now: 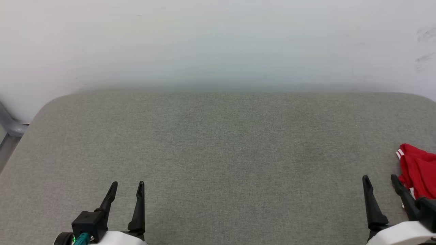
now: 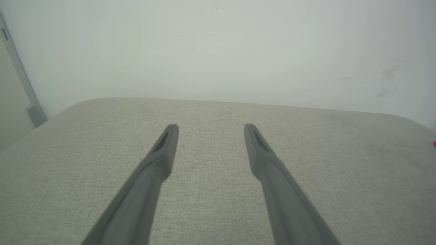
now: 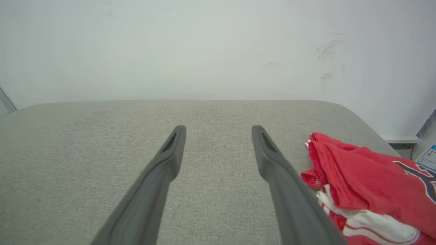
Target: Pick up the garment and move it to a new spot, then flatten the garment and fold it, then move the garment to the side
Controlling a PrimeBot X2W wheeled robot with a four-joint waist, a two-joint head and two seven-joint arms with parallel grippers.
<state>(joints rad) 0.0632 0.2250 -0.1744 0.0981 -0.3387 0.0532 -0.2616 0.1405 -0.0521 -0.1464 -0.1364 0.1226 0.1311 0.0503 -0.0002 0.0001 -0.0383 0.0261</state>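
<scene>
Pointing toward the far pale wall (image 1: 218,41), the left gripper (image 1: 127,183) sits at the near left of a grey cloth-covered surface (image 1: 218,143), its two dark fingers parted and gripping nothing; at the far left edge a grey post (image 1: 10,127) stands beside the surface's rounded corner; further right, at the near right, the right gripper (image 1: 379,177) also holds its fingers wide apart and unloaded, tips aimed at the same wall; just to the right of its right-hand finger lies the garment (image 1: 419,170), a crumpled red heap at the right edge of the surface, well apart from the left gripper; whether finger and cloth touch cannot be told; the right wrist view shows white sleeve cloth with red stripes on the heap's near side and a dark print on the red further right; faint scuff marks (image 1: 425,34) smudge the wall at the far right.
</scene>
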